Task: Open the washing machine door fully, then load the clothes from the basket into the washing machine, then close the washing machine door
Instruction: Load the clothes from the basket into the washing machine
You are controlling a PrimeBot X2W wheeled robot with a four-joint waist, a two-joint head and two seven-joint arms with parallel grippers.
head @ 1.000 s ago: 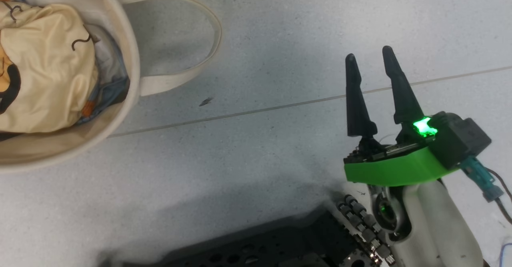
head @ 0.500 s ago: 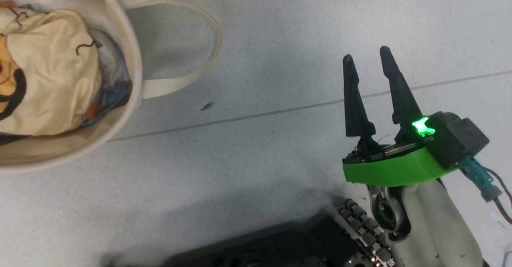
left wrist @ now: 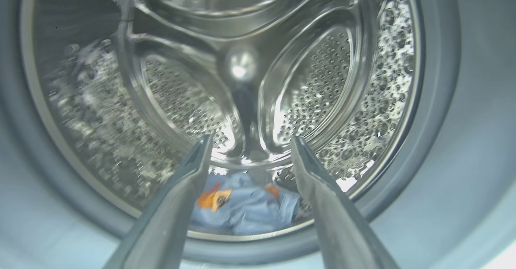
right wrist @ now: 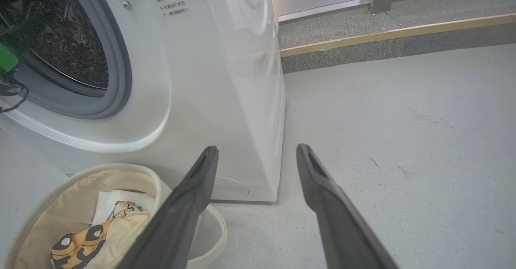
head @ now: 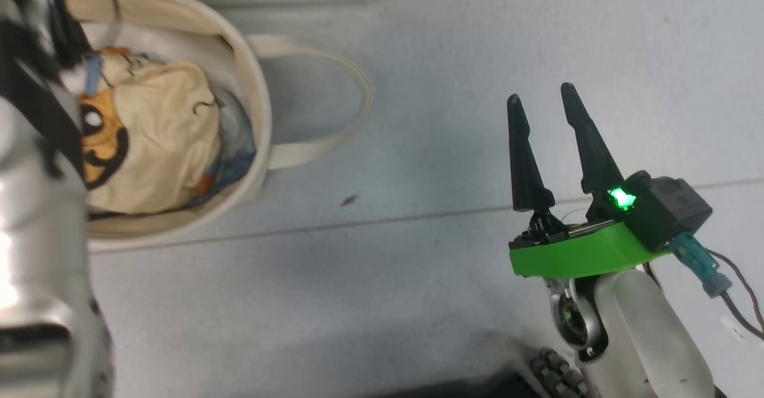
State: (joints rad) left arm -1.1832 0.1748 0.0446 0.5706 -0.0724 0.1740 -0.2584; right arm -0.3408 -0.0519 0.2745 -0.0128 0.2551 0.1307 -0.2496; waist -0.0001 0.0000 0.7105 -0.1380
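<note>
My left gripper [left wrist: 250, 139] is open inside the washing machine's steel drum [left wrist: 322, 79], past the grey seal [left wrist: 439, 99]. A light blue garment [left wrist: 250, 208] with orange print lies loose on the drum bottom below its fingertips. The cream basket [head: 256, 117] stands on the floor in front of the washing machine [right wrist: 201, 79]. It holds cream and blue clothes [head: 161, 141] with an orange cartoon print. My right gripper [head: 539, 92] hovers open over the floor to the basket's right, with nothing in it. The right wrist view shows that gripper [right wrist: 257, 149] beside the basket [right wrist: 80, 172]. The washing machine door is out of view.
My pale left arm [head: 36, 237] crosses the head view's left edge, over part of the basket. A loop handle [head: 334, 135] lies on the grey floor toward my right gripper. A raised step with a wooden edge [right wrist: 403, 33] runs behind the washer.
The head camera has turned, so the basket now sits further right and my left arm has come into view. My left gripper has gone from shut to open. The right gripper stays as it was.
</note>
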